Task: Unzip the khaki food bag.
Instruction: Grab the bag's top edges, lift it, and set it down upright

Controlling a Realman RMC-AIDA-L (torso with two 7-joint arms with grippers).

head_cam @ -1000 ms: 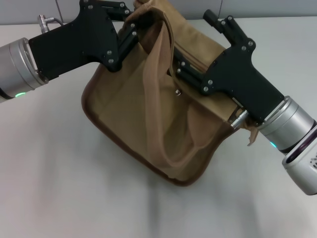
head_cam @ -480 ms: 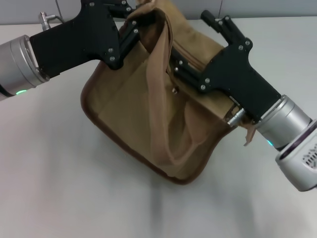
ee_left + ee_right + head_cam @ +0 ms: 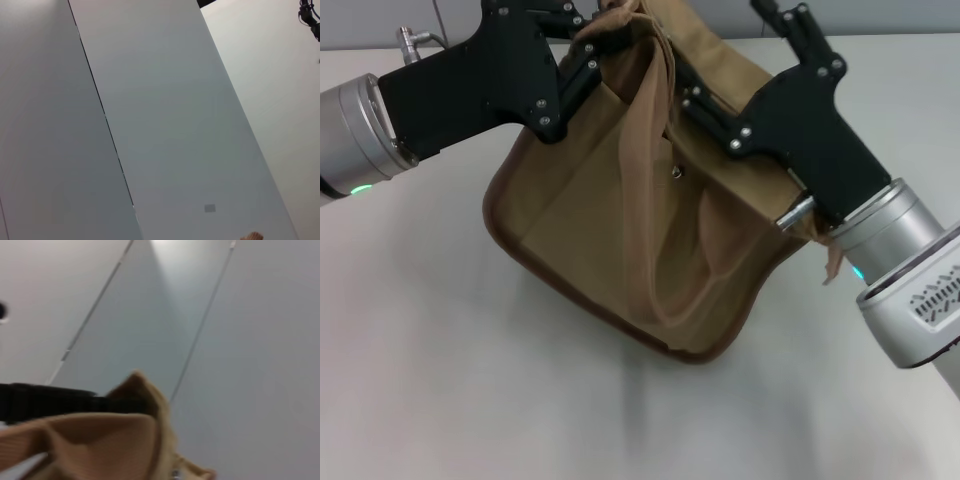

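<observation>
The khaki food bag (image 3: 590, 220) hangs tilted at the middle of the head view, its brown-piped bottom corner low over the table. One wide handle (image 3: 645, 200) droops across the front pocket beside the metal snap (image 3: 678, 172). My left gripper (image 3: 595, 45) is shut on the bag's upper left top edge and holds it up. My right gripper (image 3: 688, 100) is open at the zipper line along the bag's top; the pull itself is hidden behind it. Tan fabric of the bag (image 3: 100, 440) fills the bottom of the right wrist view.
The pale table (image 3: 440, 380) spreads around and in front of the bag. A grey panelled wall (image 3: 160, 120) fills the left wrist view and stands behind the bag in the right wrist view (image 3: 165, 305).
My right gripper has slid up and back along the bag's top edge, and its wrist has swung upward. The bag has shifted slightly with it. The left gripper has held still.
</observation>
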